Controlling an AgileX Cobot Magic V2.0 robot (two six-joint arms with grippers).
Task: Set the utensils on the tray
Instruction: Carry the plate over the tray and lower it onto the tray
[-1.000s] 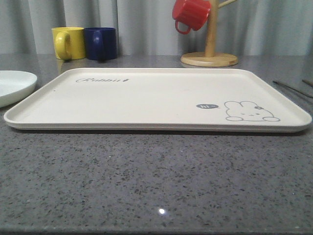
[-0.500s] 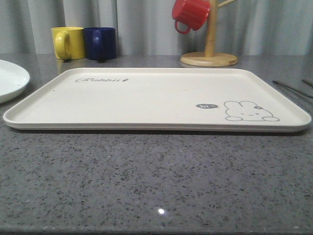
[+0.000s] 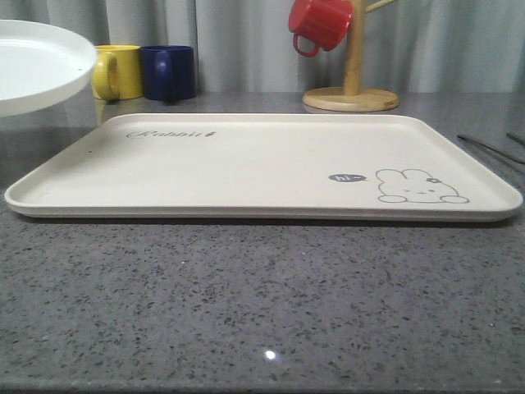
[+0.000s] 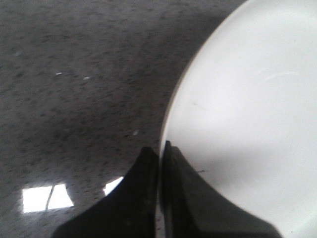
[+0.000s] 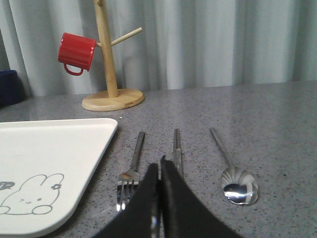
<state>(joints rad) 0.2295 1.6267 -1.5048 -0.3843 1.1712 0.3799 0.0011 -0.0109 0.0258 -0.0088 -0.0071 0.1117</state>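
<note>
My left pincer (image 4: 159, 148) is pressed together on the rim of the round white plate (image 4: 247, 114), one finger on each face of the edge, with only the thickness of the rim between them. In the front view that plate (image 3: 37, 61) hangs clear of the speckled grey stone counter (image 3: 262, 304), out at ten o'clock from the tray, and nothing lies in it.

The large flat cream rectangular tray (image 3: 246, 160), with rounded corners, a low rim, a grey rabbit drawing and the script word "Rabbit", rests flat on the counter in the middle of the front view. Its surface carries nothing but the print.

My right pincer (image 5: 159, 166) has its two dark fingers drawn together until they all but touch, and it holds nothing. It hovers low over the counter just beside the tray's edge. The three utensils lie on the bare stone beyond it, side by side and apart from one another: the slim shiny silver metal fork (image 5: 131, 168) nearest the tray, tines toward my wrist; the pair of flat metal chopsticks (image 5: 177, 148) next, lying tight together; and the long-handled oval-bowled silver spoon (image 5: 233, 171) farthest from the tray, bowl facing up.

At twelve o'clock from the tray stands a wooden mug tree on a round base (image 3: 353, 78), with a red mug (image 3: 320, 23) hanging from one peg. At eleven o'clock a yellow mug (image 3: 116, 72) and a dark blue mug (image 3: 168, 72) stand upright, touching; I cannot see inside them.
</note>
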